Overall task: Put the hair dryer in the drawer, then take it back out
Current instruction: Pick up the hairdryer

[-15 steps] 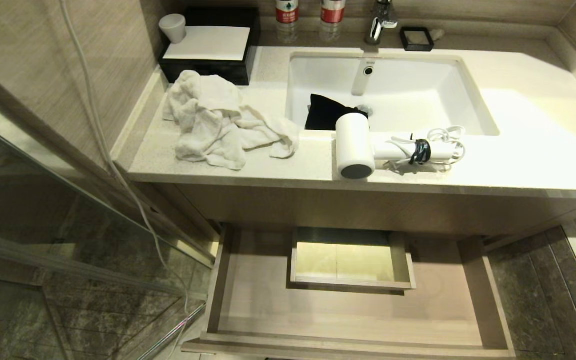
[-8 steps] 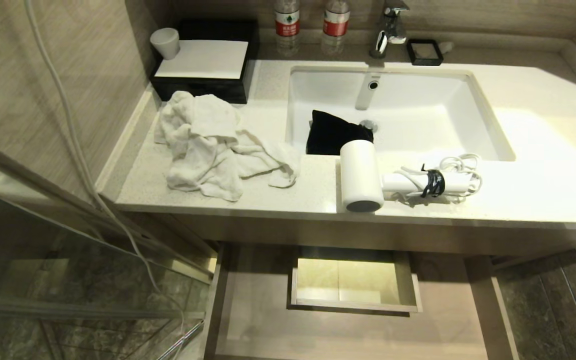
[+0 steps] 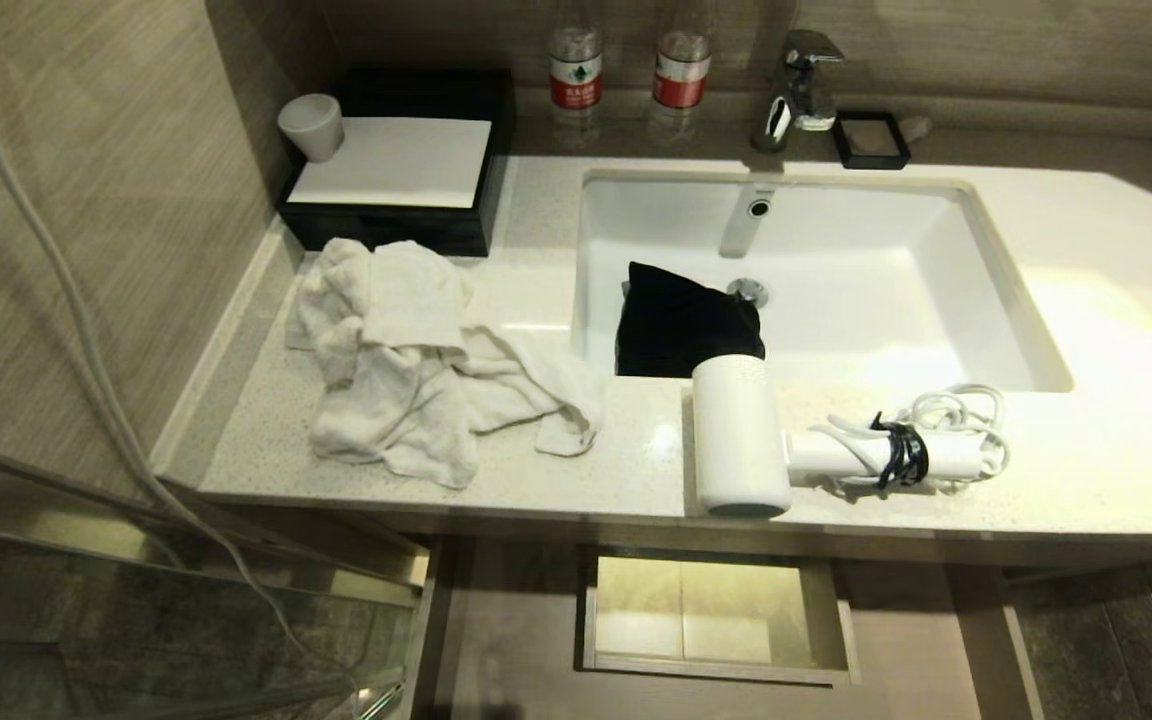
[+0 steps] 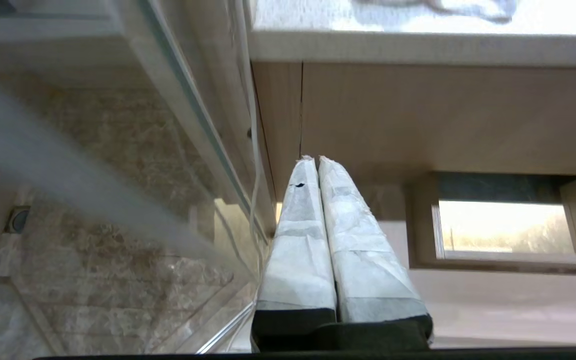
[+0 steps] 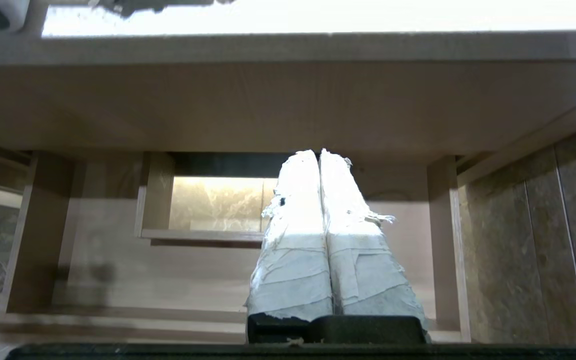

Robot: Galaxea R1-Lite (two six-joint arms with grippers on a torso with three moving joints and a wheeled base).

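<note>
Two grippers sit outside the head view. Vanity countertop (image 3: 556, 480) runs off frame at 3 o'clock. Drawer (image 3: 496, 640) stands pulled out, front cut off at 6 o'clock. Hair dryer (image 3: 736, 435) lies on the countertop's front edge, hiding part of a black pouch (image 3: 681, 325). Left gripper (image 4: 316, 160) and right gripper (image 5: 318, 152) show fingers pressed together, empty.

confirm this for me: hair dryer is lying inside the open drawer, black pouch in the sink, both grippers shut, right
Not quite. The hair dryer lies on the countertop by the sink, not in the open drawer, as the head view shows. The black pouch and shut grippers are right.
</note>
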